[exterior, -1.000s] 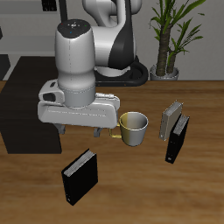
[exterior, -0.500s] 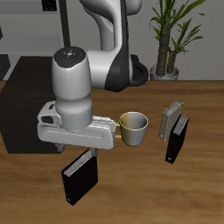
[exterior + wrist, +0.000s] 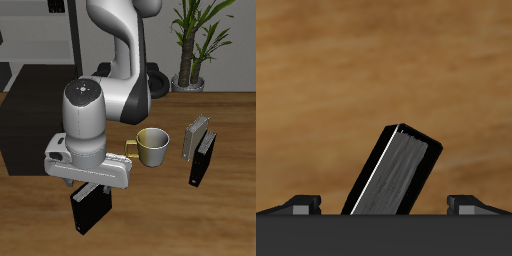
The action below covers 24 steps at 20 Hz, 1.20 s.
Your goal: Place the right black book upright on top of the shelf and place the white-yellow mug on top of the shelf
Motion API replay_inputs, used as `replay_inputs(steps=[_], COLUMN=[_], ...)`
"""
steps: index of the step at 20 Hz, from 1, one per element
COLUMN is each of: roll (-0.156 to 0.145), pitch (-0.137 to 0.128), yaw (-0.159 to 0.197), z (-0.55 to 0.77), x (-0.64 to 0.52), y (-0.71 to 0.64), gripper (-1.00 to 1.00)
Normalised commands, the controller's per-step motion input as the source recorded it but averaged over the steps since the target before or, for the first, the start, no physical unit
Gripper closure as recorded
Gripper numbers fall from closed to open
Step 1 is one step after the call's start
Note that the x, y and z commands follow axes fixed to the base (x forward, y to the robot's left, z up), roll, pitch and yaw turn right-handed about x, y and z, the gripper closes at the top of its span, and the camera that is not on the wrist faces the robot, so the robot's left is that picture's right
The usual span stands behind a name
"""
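Directly between spread fingers (image 3: 384,205): right black book (image 3: 399,172), untouched.

A grey-beige book (image 3: 197,131) and a narrow black book (image 3: 203,160) are seen standing upright close together on the wooden surface (image 3: 235,210), the black one nearer the front edge. A potted plant (image 3: 192,45) is placed behind the surface, against a light grey background

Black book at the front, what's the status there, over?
Hand open, low over the right black book, fingers either side, no grip yet. Book standing, tilted. White-yellow mug on the table farther back, clear of the hand. Nothing in the way.
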Motion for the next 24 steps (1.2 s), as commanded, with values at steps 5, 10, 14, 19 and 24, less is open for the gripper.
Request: replay_inputs(steps=[5, 10, 14, 19, 24], roll=[0.005, 0.000, 0.030, 0.018, 0.013], pitch=[0.053, 0.013, -0.044, -0.048, -0.094], yaw=[0.000, 0.005, 0.018, 0.036, 0.112], z=[-0.34, -0.04, 0.37, 0.58, 0.71], x=[0.04, -0.05, -0.24, -0.39, -0.67], y=[-0.04, -0.01, 0.11, 0.14, 0.09], gripper=[1.00, 1.00, 1.00, 1.00, 1.00])
